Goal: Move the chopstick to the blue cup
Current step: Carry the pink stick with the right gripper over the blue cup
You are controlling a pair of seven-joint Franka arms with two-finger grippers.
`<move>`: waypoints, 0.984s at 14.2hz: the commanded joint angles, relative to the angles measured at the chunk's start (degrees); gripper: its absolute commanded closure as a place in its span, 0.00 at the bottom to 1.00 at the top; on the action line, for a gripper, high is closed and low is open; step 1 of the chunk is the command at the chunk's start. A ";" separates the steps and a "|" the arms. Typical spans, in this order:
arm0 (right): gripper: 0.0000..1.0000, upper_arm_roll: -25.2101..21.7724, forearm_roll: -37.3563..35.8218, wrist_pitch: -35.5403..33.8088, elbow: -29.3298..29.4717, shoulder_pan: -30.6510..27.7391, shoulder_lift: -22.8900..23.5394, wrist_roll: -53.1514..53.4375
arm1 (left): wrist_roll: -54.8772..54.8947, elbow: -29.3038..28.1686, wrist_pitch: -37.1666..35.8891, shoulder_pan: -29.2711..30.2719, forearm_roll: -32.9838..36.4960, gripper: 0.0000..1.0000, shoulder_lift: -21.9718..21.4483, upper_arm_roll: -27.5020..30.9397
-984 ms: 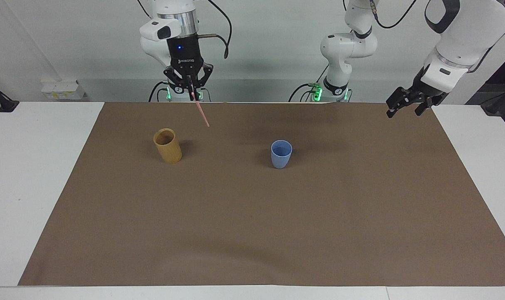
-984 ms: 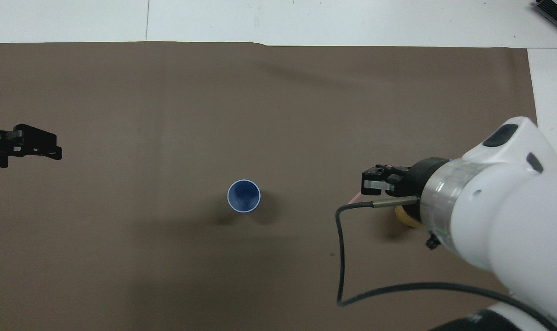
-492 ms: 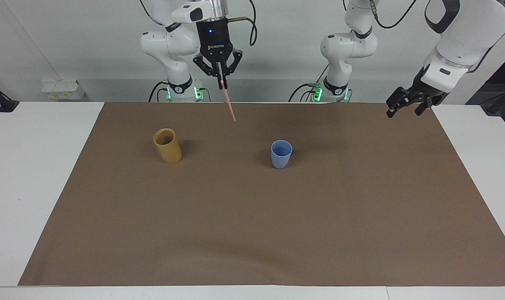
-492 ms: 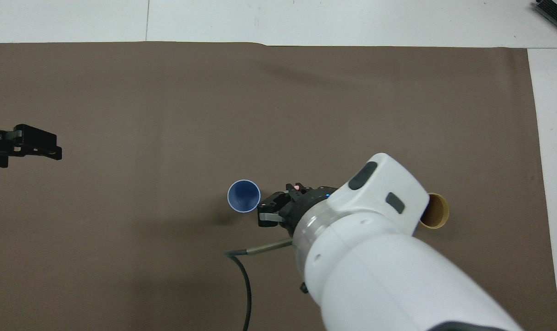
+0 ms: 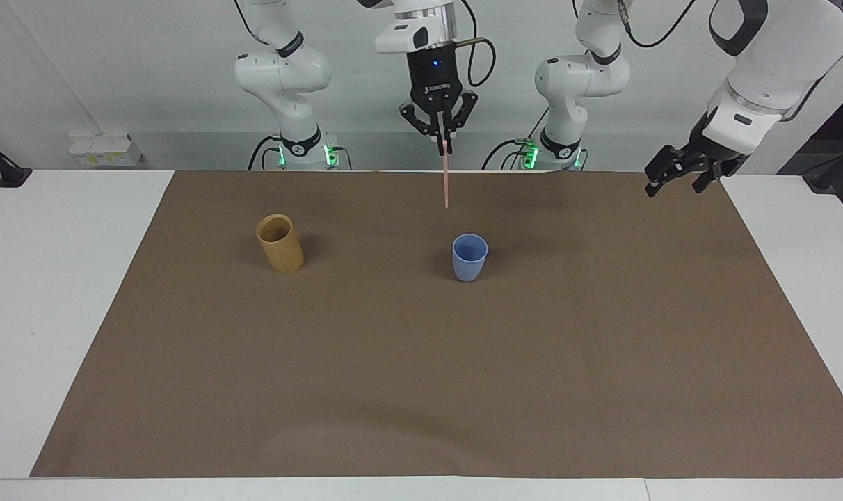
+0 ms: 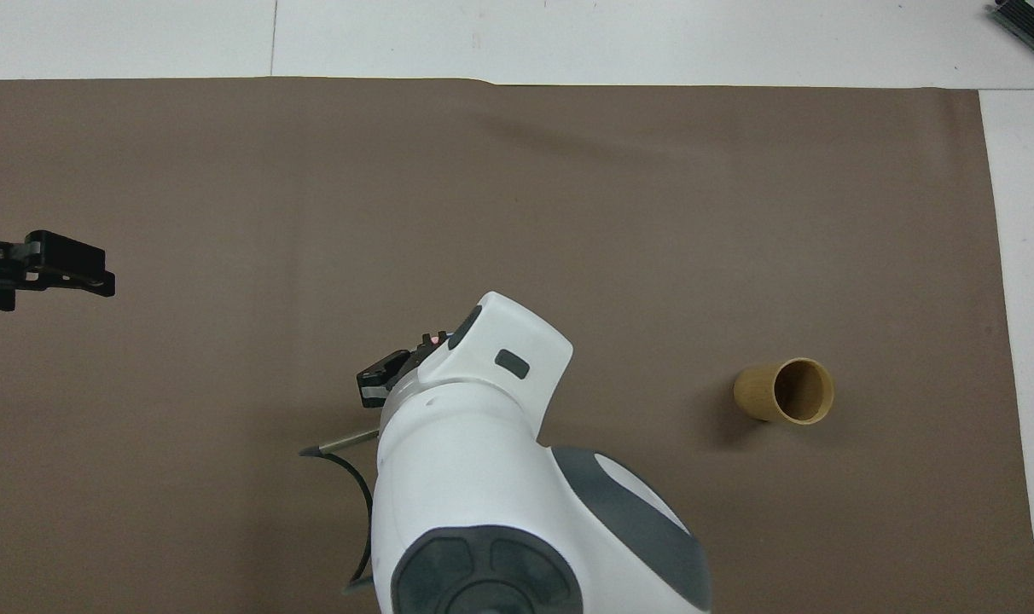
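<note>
Right gripper (image 5: 444, 142) of mine pinches the chopstick (image 5: 446, 181) above the blue cup (image 5: 469, 257); tan cup (image 5: 280, 243) stands toward my right arm's end, left gripper (image 5: 679, 174) waits open over the surface's edge.

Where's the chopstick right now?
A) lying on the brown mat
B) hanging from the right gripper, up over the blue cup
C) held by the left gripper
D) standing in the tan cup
B: the right gripper is shut on the top of the chopstick, which hangs almost upright with its tip above the blue cup, not yet in it.
</note>
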 commanded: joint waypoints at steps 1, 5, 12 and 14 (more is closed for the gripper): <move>1.00 0.43 -1.55 0.93 1.23 -0.17 1.20 1.04 | 0.28 0.56 -1.06 0.86 0.17 0.00 -0.25 -0.42; 1.00 0.43 -2.07 1.81 -1.23 -0.70 1.47 0.51 | 0.28 0.56 -1.06 0.86 0.08 0.00 -0.25 -0.42; 1.00 0.34 -2.16 7.59 -7.72 -1.49 1.73 -0.81 | 0.19 0.56 -1.15 0.86 0.08 0.00 -0.16 -0.42; 1.00 0.34 -2.16 8.32 -8.62 -1.84 1.65 -1.07 | 0.19 0.56 -1.06 0.86 0.08 0.00 -0.16 -0.42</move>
